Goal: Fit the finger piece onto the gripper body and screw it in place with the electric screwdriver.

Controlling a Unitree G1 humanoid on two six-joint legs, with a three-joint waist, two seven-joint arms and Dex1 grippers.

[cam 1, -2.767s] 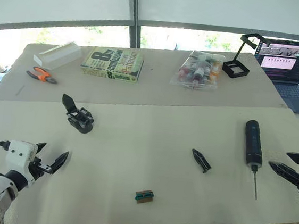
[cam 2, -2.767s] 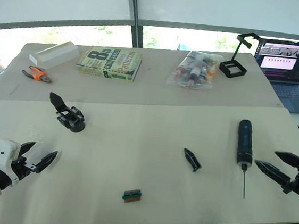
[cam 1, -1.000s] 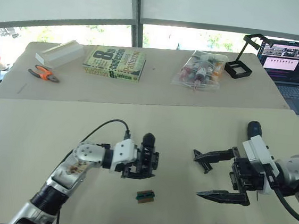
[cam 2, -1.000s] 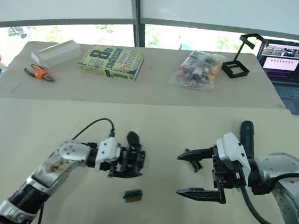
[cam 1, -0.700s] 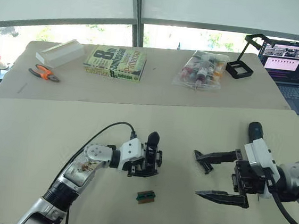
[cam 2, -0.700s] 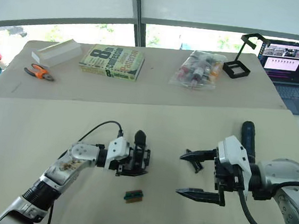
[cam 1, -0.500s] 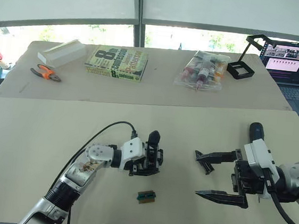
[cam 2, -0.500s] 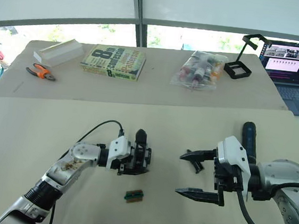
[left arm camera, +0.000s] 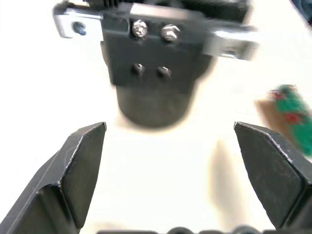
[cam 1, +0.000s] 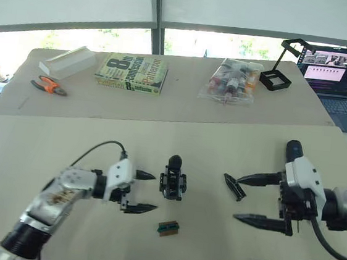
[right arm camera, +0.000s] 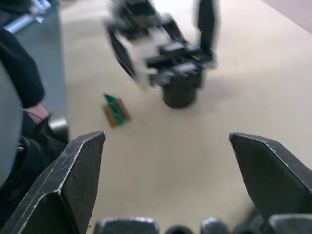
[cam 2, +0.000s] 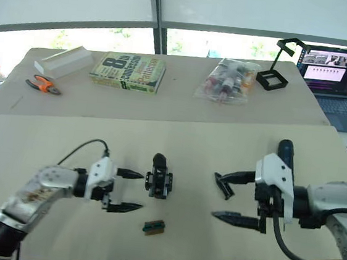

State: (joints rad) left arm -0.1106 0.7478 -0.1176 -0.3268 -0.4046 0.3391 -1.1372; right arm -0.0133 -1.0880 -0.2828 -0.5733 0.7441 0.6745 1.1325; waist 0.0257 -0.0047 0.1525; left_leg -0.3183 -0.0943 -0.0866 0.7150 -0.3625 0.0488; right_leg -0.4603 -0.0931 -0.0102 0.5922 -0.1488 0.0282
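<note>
Near table [cam 1: 29, 146], front edge: small green-and-brown block [cam 1: 167, 228], lying flat, sharp from the head views, blurred in both wrist views. Left pincer [cam 1: 141, 192], fingers spread wide, holding nothing, its tips just left of the gripper body [cam 1: 173, 181] and not touching it. Gripper body stands free at table centre on its round base, finger upright; the left wrist view alone gives its near face with two bright screws and two dark ones, upper part cut off by the frame; the right wrist view shows it blurred with the left pincer beside it. Right pincer [cam 1: 252, 198], fingers wide apart and empty; its upper tip reaches to just beside the finger piece [cam 1: 234, 186], contact not resolvable; finger piece lies on the table right of the gripper body, well apart from it. Electric screwdriver [cam 1: 294, 149]: only the far end of the barrel and a short piece of the thin bit visible, remainder hidden behind the right arm. Far table: white box [cam 1: 67, 61], orange-handled pliers [cam 1: 48, 85], book [cam 1: 131, 73], clear bag of small bottles [cam 1: 231, 80], black stand [cam 1: 284, 65]. Laptop [cam 1: 333, 70] at far right, partly cut off.
</note>
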